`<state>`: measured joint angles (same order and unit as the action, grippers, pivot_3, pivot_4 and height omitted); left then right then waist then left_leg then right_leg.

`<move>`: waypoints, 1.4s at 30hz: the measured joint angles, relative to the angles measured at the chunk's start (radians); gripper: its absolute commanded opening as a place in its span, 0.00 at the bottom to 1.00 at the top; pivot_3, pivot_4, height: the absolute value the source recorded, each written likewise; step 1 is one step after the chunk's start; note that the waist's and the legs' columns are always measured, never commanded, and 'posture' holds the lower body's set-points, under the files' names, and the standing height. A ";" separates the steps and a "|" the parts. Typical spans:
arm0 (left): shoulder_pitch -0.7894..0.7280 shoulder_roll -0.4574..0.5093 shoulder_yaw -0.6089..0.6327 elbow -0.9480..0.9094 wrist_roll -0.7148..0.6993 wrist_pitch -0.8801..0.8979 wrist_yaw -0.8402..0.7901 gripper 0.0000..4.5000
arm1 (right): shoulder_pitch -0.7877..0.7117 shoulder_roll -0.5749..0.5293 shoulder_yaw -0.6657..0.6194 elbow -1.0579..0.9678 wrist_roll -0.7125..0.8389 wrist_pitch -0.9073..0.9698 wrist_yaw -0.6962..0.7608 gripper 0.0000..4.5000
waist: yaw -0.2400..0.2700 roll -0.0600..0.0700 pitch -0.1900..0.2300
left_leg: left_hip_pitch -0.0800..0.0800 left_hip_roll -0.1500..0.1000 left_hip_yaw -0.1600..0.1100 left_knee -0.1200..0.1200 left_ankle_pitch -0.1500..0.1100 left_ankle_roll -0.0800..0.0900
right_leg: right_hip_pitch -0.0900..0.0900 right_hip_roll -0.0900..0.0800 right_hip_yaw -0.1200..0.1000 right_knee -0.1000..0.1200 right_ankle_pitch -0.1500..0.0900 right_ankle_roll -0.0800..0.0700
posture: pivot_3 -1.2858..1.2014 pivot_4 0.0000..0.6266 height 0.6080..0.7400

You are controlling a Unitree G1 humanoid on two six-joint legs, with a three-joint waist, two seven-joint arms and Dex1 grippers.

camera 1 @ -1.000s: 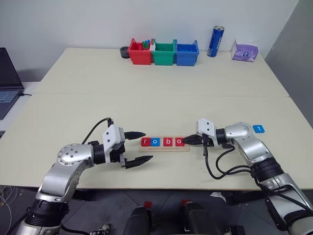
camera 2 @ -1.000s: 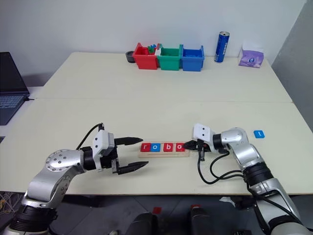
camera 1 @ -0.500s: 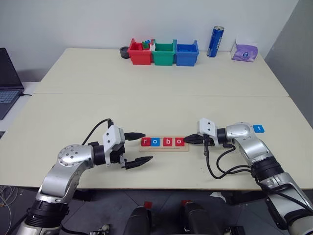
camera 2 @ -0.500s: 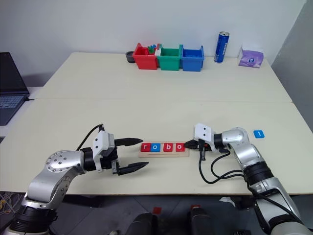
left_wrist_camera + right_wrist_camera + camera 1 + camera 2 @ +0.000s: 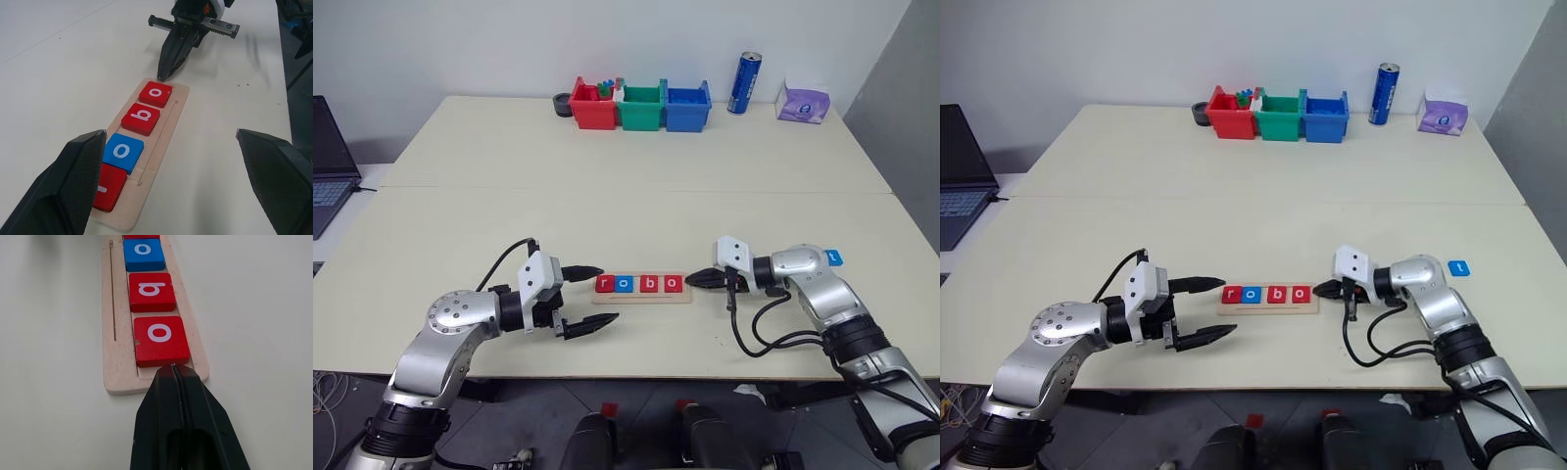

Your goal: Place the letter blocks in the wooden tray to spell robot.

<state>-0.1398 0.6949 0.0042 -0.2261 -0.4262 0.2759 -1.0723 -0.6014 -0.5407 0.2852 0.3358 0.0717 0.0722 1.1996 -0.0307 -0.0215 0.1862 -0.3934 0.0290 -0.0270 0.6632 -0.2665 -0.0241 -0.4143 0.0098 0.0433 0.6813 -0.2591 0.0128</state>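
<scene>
A pale bench (image 5: 636, 196) stands before a white wall, with red, green and blue bins (image 5: 641, 106), a blue can (image 5: 744, 83) and a tissue pack (image 5: 803, 102) along its far edge and a laptop (image 5: 328, 162) off to the left.

Near the front edge lies the tray (image 5: 642, 294), with four blocks (image 5: 639, 284) seated in its groove. From the robot's left they read r, o, b, o: red, blue, red, red. The row runs close to the tray's right end, so little room shows there for a fifth letter.

The fifth block, a blue t (image 5: 1459, 267), lies flat on the bench well to the right of the tray, just beyond the right forearm. Nothing holds it.

The right claw (image 5: 695, 280) is pinched fully shut and empty. Its tip sits at the tray's right end, right up against the last o; whether it touches the block I cannot tell. The left claw (image 5: 592, 294) hangs wide open and empty just off the tray's left end, one finger above and one below the line of the row.

By my reading, four of five letters are done. What is left is to pick up the t and seat it after the last o; the row may first need nudging left to make space.
</scene>
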 measured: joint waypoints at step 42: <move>0.003 0.008 0.003 -0.012 0.000 0.001 0.017 1.00 | -0.018 0.107 0.012 0.013 -0.013 -0.004 -0.022 0.01 | 0.000 0.000 0.000 | 0.000 0.000 0.000 0.000 0.000 0.000 | 0.000 0.000 0.000 0.000 0.000 0.000 | 0.52 0.24 1.00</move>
<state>-0.1369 0.7025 0.0076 -0.2380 -0.4259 0.2768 -1.0552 -0.6196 -0.4335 0.2976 0.3491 0.0588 0.0680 1.1772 -0.0309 -0.0215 0.1862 -0.3934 0.0291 -0.0272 0.6632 -0.2665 -0.0241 -0.4144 0.0099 0.0432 0.6813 -0.2591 0.0128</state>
